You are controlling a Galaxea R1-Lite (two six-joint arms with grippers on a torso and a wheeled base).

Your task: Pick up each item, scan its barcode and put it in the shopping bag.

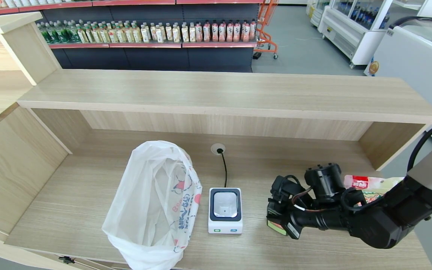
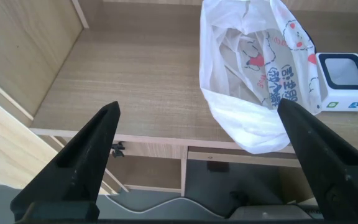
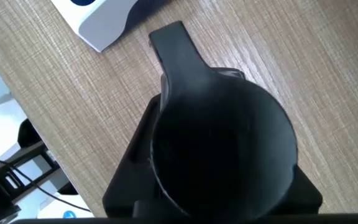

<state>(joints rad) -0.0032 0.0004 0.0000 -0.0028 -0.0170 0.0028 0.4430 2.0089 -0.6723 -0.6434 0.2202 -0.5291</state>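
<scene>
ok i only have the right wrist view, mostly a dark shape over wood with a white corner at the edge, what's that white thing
observer: That is the scanner, a white box with a dark window on top, standing on the counter to the left of the right arm.
operator: and where's the bag
observer: The shopping bag stands open close beside the scanner, on its left.
operator: any item to grab
observer: A snack packet lies on the counter behind the right arm, partly hidden by it.
</scene>
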